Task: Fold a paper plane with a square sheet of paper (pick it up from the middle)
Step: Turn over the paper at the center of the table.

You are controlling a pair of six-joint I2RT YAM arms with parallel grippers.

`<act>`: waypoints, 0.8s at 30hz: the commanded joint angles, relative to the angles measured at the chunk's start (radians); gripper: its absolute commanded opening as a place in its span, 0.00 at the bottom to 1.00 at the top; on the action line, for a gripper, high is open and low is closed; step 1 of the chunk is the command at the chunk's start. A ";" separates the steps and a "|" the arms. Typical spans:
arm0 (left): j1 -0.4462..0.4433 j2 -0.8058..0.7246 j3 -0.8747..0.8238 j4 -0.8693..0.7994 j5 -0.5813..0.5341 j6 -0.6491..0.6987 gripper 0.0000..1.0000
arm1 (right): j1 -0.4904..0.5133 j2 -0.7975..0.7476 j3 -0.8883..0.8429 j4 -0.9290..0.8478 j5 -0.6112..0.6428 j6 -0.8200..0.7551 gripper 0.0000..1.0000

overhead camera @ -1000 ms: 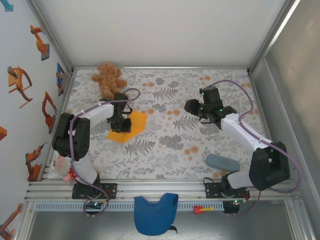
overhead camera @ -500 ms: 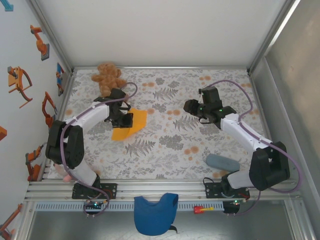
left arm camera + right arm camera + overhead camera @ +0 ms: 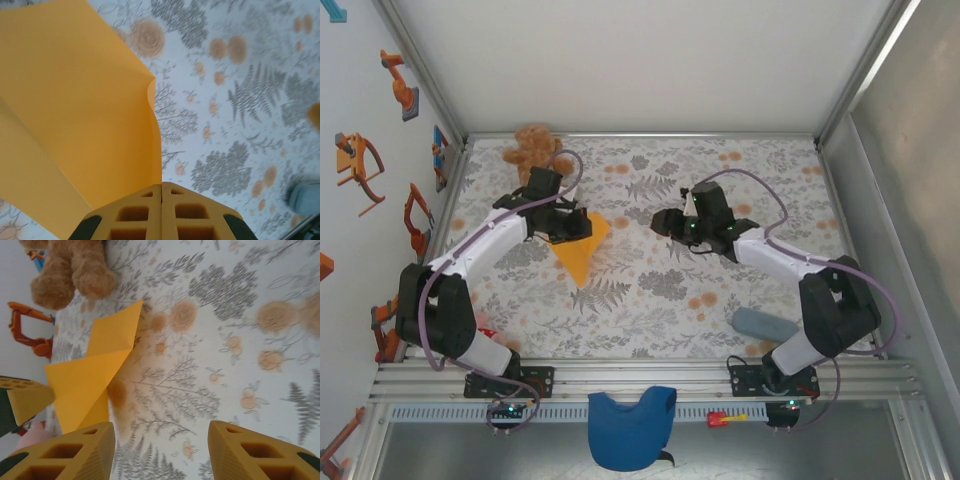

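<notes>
- Paper (image 3: 582, 250): orange sheet, bent into a loose fold, raised at its top edge. It sits on the left part of the floral surface (image 3: 720, 290), just in front of the bear (image 3: 530, 150), with one corner pointing to the near edge.
- Left hand (image 3: 161, 187): fingers together, clamped on the paper's edge.
- Right hand (image 3: 160, 440): fingers apart, holding nothing. It is near mid-surface, facing the paper but clear of it.
- Cloth (image 3: 630, 425): blue, draped over the near rail between the arm bases.
</notes>
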 commanded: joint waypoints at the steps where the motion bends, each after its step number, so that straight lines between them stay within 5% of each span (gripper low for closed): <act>1: 0.009 -0.056 -0.027 0.079 0.040 -0.097 0.00 | 0.018 0.041 -0.031 0.192 -0.081 0.127 0.56; 10: 0.017 -0.072 -0.064 0.137 0.053 -0.162 0.01 | 0.052 0.261 -0.021 0.638 -0.207 0.470 0.58; 24: 0.022 -0.089 -0.100 0.156 0.051 -0.175 0.01 | 0.120 0.530 0.104 0.898 -0.174 0.814 0.53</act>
